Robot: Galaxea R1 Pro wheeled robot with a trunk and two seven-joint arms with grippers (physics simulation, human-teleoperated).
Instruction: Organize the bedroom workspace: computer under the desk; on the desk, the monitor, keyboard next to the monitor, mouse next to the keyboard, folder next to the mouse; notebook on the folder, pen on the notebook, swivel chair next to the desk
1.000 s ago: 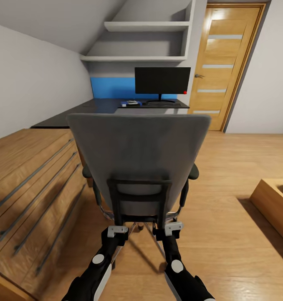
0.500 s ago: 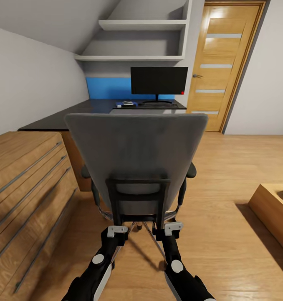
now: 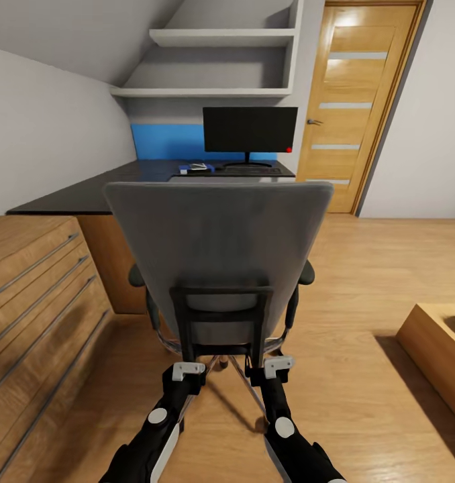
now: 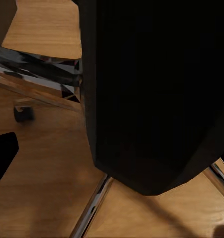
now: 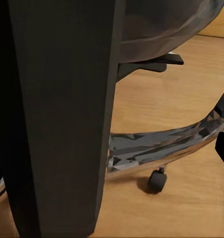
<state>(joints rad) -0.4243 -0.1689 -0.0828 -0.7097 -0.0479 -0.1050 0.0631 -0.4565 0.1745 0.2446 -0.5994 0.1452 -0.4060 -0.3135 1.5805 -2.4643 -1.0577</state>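
The swivel chair [image 3: 217, 261] stands right in front of me with its grey back toward me and its seat facing the desk [image 3: 107, 191], upright on the wood floor [image 3: 375, 268]. It sits off the near end of the glossy black tabletop, apart from it. My left gripper [image 3: 187, 371] and my right gripper [image 3: 276, 367] are both up against the dark frame at the bottom of the backrest, one at each lower corner. I cannot tell how wide either one stands: in my left wrist view the dark frame [image 4: 151, 89] blocks the fingers, with a chrome leg [image 4: 37, 69] and a castor [image 4: 23, 114] beyond; my right wrist view looks past the frame bar [image 5: 57, 114] to another chrome leg [image 5: 161, 144] and castor [image 5: 157, 179].

Farther off, the monitor [image 3: 249, 129] stands upright on the tabletop, screen toward me, its long side running across. The keyboard [image 3: 251, 170] lies before it, also crosswise. The oak chest [image 3: 33, 295] flanks my left, a door [image 3: 358, 107] stands beyond on the right.
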